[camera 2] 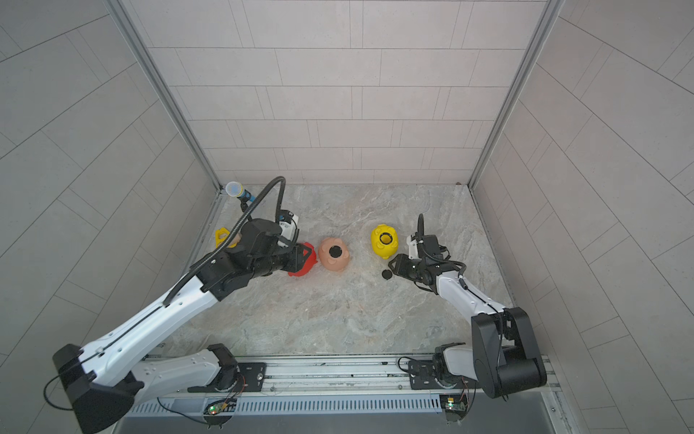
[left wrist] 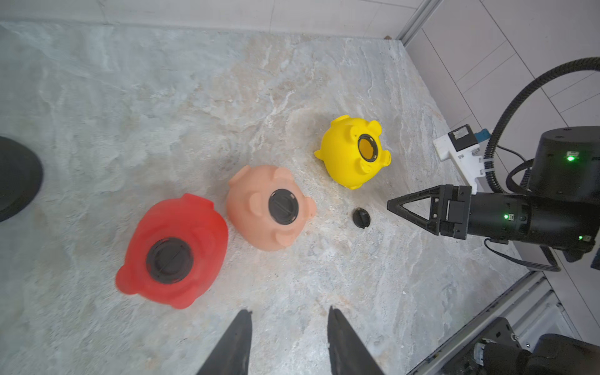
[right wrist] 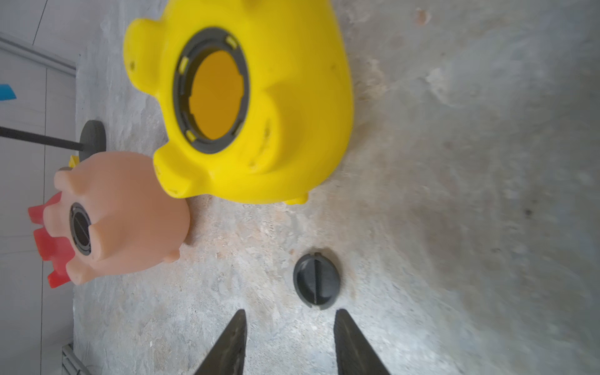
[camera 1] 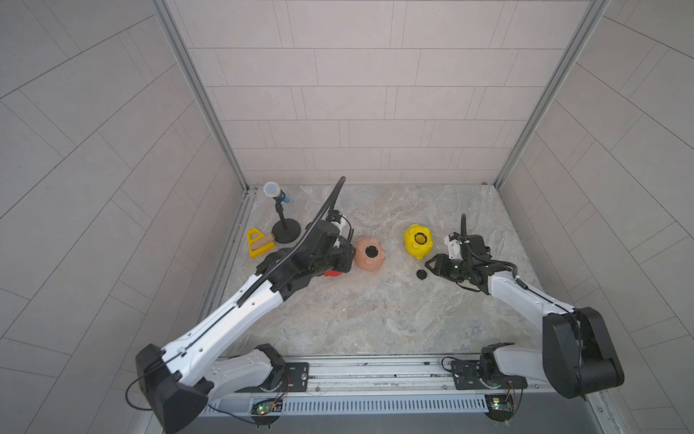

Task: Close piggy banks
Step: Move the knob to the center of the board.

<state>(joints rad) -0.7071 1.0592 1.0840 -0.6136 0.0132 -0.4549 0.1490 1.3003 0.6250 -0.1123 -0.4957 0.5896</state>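
Observation:
Three piggy banks lie belly-up on the marble table. The red one (left wrist: pixel 194 233) and the peach-pink one (left wrist: pixel 256 207) each have a black plug in the belly hole. The yellow one (left wrist: pixel 344 152) (right wrist: pixel 292 97) has its round hole uncovered. A loose black plug (right wrist: pixel 316 281) (camera 1: pixel 421 274) lies on the table in front of the yellow pig. My right gripper (right wrist: pixel 291 311) is open, low over the table, with the plug just beyond its tips. My left gripper (left wrist: pixel 290 311) is open and empty, hovering beside the red pig (camera 2: pixel 308 252).
A microphone on a round black stand (camera 1: pixel 286 231) is at the back left. A yellow triangular toy (camera 1: pixel 257 242) with a wooden peg lies beside it. Tiled walls close in three sides. A metal rail (camera 1: pixel 375 372) runs along the front edge.

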